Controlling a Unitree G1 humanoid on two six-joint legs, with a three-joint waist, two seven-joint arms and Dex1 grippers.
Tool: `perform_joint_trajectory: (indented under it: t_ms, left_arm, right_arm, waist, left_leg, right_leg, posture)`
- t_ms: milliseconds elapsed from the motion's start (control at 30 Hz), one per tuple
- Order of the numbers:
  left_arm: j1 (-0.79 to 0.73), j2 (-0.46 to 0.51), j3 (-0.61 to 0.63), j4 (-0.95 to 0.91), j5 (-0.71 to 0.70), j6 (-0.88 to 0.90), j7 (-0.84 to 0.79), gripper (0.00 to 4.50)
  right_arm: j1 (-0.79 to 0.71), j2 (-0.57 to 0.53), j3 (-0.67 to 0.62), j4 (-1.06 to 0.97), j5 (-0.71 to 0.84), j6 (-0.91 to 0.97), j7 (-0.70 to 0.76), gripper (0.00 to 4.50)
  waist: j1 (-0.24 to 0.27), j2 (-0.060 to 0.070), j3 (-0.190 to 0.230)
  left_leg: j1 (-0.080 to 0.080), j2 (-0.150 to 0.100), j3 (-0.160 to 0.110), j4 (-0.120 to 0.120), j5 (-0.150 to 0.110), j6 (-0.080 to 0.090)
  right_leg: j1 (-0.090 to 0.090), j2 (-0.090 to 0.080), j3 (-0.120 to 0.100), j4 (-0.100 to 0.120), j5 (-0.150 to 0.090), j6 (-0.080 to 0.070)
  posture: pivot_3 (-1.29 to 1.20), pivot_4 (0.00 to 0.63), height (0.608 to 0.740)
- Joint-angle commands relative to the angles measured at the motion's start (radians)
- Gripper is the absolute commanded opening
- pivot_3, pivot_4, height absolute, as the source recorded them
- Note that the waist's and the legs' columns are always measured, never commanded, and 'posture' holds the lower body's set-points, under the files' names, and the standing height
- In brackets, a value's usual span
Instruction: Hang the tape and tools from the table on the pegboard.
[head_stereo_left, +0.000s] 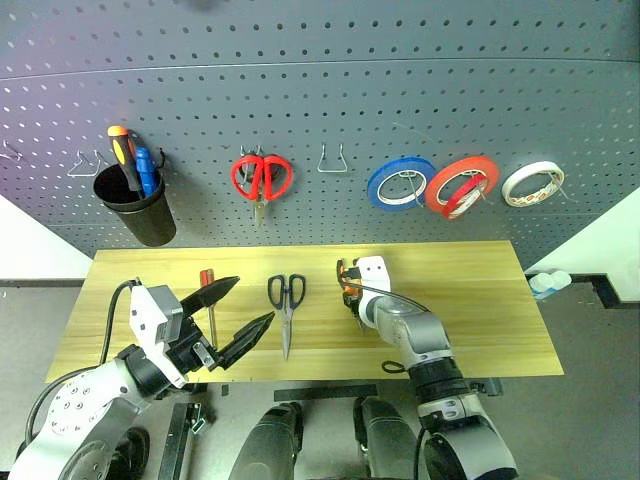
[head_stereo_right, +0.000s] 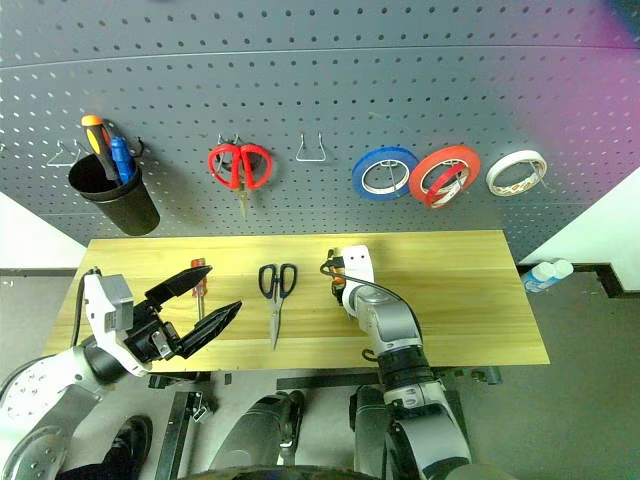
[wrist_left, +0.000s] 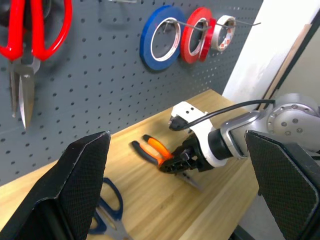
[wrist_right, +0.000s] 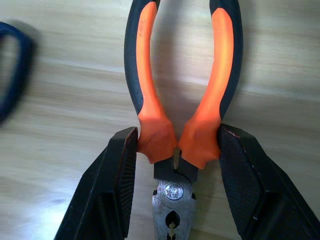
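Orange-handled pliers (wrist_right: 150, 100) lie on the light wood table (head_stereo_left: 470, 300), and my right gripper (wrist_right: 175, 150) is shut on them, its fingers pressing both handles just by the pivot. My left gripper (head_stereo_left: 252, 300) hangs open over the table's front left with nothing between its fingers. Near it lie the red-handled screwdriver (head_stereo_left: 208, 295) and the dark-handled scissors (head_stereo_left: 286, 300), both flat on the wood. On the dark grey pegboard (head_stereo_left: 400, 90), a thin red tape ring (head_stereo_left: 463, 163) hangs on a hook together with another red roll.
On the pegboard hang a black cup (head_stereo_left: 135, 215) with orange and blue drivers, red-handled scissors (head_stereo_left: 262, 178), a blue roll (head_stereo_left: 400, 183) and a white roll (head_stereo_left: 532, 183). A bare hook (head_stereo_left: 332, 160) sits between the scissors and the blue roll, another (head_stereo_left: 85, 165) at the far left.
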Motion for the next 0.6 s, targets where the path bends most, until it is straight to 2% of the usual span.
perform_joint_trajectory:
  t_ms: [33, 200, 300, 367, 533, 600]
  left_arm:
    - [0.006, -0.008, -0.004, 0.016, 0.009, -0.035, -0.027, 4.50]
    - [0.002, -0.018, -0.009, 0.059, 0.026, -0.070, -0.061, 4.50]
    - [-0.030, -0.015, -0.016, 0.044, 0.023, -0.056, -0.042, 4.50]
    - [-0.060, -0.004, -0.013, 0.003, -0.002, -0.017, -0.006, 4.50]
    - [-0.121, 0.036, 0.019, -0.101, -0.102, 0.091, 0.097, 4.50]
    - [-0.122, 0.056, 0.045, -0.128, -0.136, 0.112, 0.120, 4.50]
  right_arm:
    - [0.039, -0.055, 0.002, -0.153, 0.091, 0.047, 0.144, 2.06]
    - [0.109, -0.169, 0.023, -0.250, 0.139, -0.021, 0.297, 2.06]
    - [0.147, -0.223, 0.008, -0.264, 0.174, -0.145, 0.407, 2.06]
    - [0.167, -0.243, -0.007, -0.251, 0.190, -0.293, 0.484, 2.06]
    - [0.234, -0.219, -0.078, -0.199, 0.263, -0.554, 0.597, 2.06]
    - [0.260, -0.199, -0.113, -0.203, 0.332, -0.561, 0.629, 2.06]
  waist:
    - [0.000, 0.000, 0.000]
    - [-0.002, 0.000, 0.000]
    - [-0.001, -0.001, 0.000]
    - [-0.001, -0.001, 0.000]
    - [-0.002, -0.002, -0.001]
    - [-0.002, -0.003, -0.002]
  left_leg:
    - [0.000, 0.000, 0.000, 0.000, 0.000, 0.000]
    - [0.000, 0.000, 0.000, 0.000, 0.000, 0.000]
    - [0.000, 0.000, 0.000, 0.001, 0.000, 0.000]
    - [0.000, 0.000, 0.000, 0.001, 0.000, 0.000]
    - [0.000, 0.000, 0.000, 0.003, 0.000, -0.001]
    - [0.000, 0.000, 0.000, 0.003, 0.001, -0.002]
  right_leg:
    - [0.000, 0.000, 0.000, 0.000, 0.000, 0.000]
    - [0.000, 0.000, 0.000, 0.000, 0.000, 0.000]
    - [0.000, 0.000, 0.000, 0.000, 0.000, 0.000]
    - [0.001, 0.000, 0.000, 0.000, 0.000, 0.000]
    - [0.001, 0.000, 0.000, 0.002, 0.001, 0.000]
    - [0.001, 0.000, 0.000, 0.002, 0.001, 0.000]
  posture:
    - [0.10, 0.234, 0.740]
    - [0.07, 0.225, 0.740]
    - [0.05, 0.215, 0.740]
    - [0.05, 0.209, 0.740]
    - [0.04, 0.188, 0.740]
    - [0.04, 0.184, 0.740]
